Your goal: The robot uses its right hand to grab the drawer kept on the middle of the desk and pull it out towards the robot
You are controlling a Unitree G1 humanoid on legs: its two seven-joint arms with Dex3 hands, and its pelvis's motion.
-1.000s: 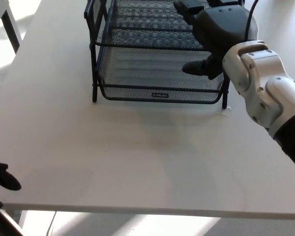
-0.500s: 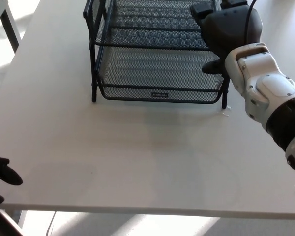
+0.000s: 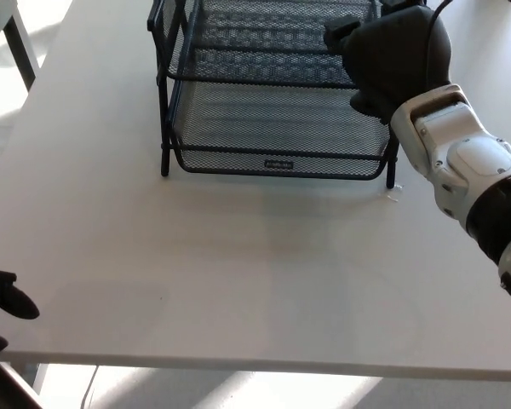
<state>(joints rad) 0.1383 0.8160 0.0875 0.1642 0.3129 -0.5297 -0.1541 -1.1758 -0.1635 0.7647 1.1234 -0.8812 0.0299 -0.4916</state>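
Rack (image 3: 272, 94) of black mesh drawers stands at the far middle of the white tabletop (image 3: 238, 273); the lower drawer (image 3: 277, 128) sits inside the frame, a small label on its front rim; the right hand (image 3: 392, 55) is over the rack's right front corner, whether its fingers grasp anything I cannot tell; the left hand (image 3: 4, 307) shows only dark fingertips at the near left edge, grip unclear.
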